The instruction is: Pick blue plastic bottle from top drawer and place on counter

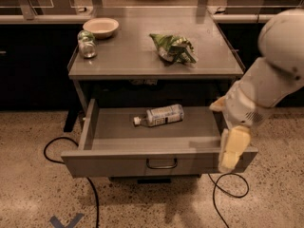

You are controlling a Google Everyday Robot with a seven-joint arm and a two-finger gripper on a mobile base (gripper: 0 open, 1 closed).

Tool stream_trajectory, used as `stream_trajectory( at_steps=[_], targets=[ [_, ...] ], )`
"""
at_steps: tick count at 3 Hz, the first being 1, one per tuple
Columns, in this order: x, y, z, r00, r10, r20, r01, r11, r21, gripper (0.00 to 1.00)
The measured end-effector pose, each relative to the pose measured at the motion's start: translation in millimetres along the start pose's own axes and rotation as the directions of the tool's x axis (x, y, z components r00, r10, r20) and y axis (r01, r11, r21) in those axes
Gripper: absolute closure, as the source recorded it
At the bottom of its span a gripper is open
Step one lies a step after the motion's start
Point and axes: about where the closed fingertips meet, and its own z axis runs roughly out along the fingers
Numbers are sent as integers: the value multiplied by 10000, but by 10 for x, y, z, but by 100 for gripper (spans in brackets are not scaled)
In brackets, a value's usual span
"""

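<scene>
The blue plastic bottle point(161, 115) lies on its side in the open top drawer point(118, 133), white cap pointing left, near the drawer's back middle. The drawer is pulled out below the grey counter point(133, 61). My gripper point(233, 150) hangs from the white arm at the right, in front of the drawer's right front corner. It is well to the right of the bottle, nearer the camera, and apart from it.
On the counter are a white bowl point(100, 26) and a green and silver drink can at the back left, and a crumpled green bag point(173, 47) at the middle right. Black cables point(57, 148) lie on the speckled floor on both sides.
</scene>
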Motion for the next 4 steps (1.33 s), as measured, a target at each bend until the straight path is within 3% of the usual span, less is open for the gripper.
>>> stream_trajectory(
  at_steps=[1, 2, 3, 4],
  targets=[
    [-151, 50, 762, 9980, -637, -50, 635, 9973, -367, 0],
    [-201, -19, 852, 9976, -679, 93, 679, 9977, 22, 0],
    [-197, -14, 842, 9979, -646, 41, 645, 9979, 76, 0],
    [-289, -261, 837, 9919, -1211, 384, 1172, 9889, 914, 0]
  ],
)
